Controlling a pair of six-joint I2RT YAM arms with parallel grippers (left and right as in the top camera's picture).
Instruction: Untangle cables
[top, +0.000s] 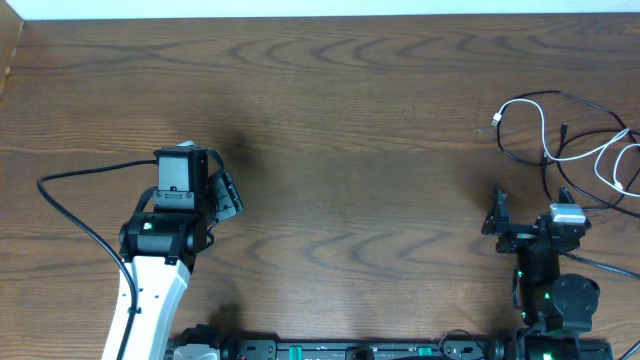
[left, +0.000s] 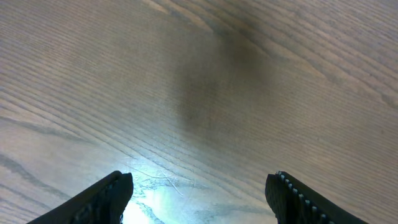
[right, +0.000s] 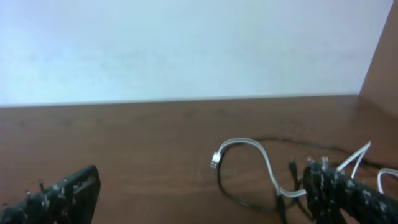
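1. Closest to the rig, the right arm sits low at the table's near right corner. It aims away across the wood, which looks like a lineup on the tangle straight ahead.
2. Just beyond it, the right gripper has its fingers spread wide with nothing between them. That reads as an approach, not a grasp. In the wrist view its right-hand finger overlaps a white strand. Touching or merely in front? Merely in front.
3. Over on the left, the left gripper hovers above bare table, well apart from the action. Its fingers are wide and empty, with only wood grain and a glare patch below. It seems parked clear, so the right side has room to work.
4. Next out, hard against the right edge, are the cables. The white cable arches up and loops back, and its plug points left. The black cable runs under and around it, and the two cross more than once. Nothing is separated yet, so the job looks barely begun. The free white plug end looks like the easiest place to take hold.
5. Farthest off, open tabletop runs to the back edge, and a pale wall rises behind it.
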